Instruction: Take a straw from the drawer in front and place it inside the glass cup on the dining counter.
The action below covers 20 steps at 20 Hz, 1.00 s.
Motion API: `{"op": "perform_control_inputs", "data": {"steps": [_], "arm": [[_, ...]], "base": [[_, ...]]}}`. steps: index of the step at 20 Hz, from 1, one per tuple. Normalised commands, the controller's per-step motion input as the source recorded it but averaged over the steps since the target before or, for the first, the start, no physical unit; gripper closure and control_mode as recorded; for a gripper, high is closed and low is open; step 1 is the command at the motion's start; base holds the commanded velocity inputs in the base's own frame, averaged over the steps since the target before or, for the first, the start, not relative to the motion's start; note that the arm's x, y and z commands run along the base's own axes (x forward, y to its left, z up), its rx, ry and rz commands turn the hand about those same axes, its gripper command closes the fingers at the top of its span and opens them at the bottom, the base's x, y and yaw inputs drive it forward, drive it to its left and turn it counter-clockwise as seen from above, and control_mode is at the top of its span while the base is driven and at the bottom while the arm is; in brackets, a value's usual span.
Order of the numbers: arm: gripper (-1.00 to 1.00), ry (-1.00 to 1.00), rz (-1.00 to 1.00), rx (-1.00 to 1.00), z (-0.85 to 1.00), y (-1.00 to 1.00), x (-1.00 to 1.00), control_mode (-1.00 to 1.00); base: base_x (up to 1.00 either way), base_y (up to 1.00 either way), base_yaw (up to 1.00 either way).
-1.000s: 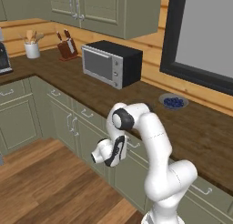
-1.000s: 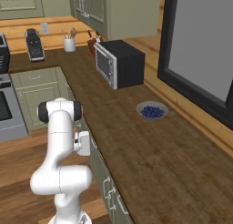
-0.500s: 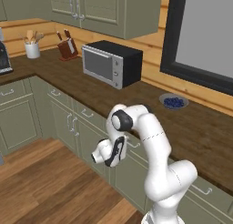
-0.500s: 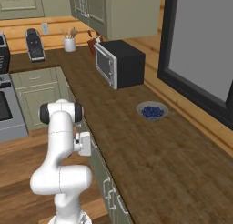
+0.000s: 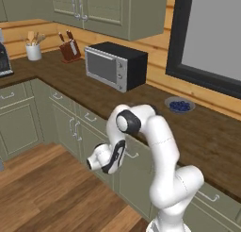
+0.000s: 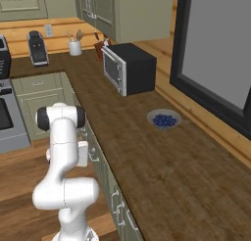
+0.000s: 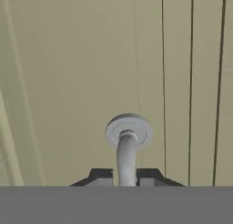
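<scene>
pincer [image 7: 125,175]: pinched onto the drawer's silver handle [image 7: 126,150]
drawer [image 7: 82,82]: slightly open, front under the worktop [image 5: 94,96] front edge
done: handle grasped
left: pull drawer out, take straw, carry to glass cup
straw, cup: can't tell where

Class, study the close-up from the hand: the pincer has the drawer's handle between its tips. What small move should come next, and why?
Probably a straight pull back, away from the cabinet front. In the hand view the pincer is shut on the silver handle, and the drawer front has come out only a little, so the straw inside cannot be reached until it slides out further.
</scene>
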Motion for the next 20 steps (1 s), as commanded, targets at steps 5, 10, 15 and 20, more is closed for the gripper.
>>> {"op": "perform_control_inputs", "data": {"steps": [5, 10, 15, 20], "arm": [[1.0, 0.0, 0.0, 0.04, 0.0, 0.99, -0.64, -1.0], [1.0, 0.0, 0.01, 0.04, 0.0, 1.0, -0.63, -1.0], [1.0, 0.0, 0.03, 0.07, 0.0, 1.0, -0.56, -1.0], [-1.0, 0.02, 0.02, 0.13, 0.02, 1.0, -0.35, -1.0]], "base": [[0.0, 0.0, 0.0], [0.0, 0.0, 0.0], [0.0, 0.0, 0.0], [0.0, 0.0, 0.0]]}}
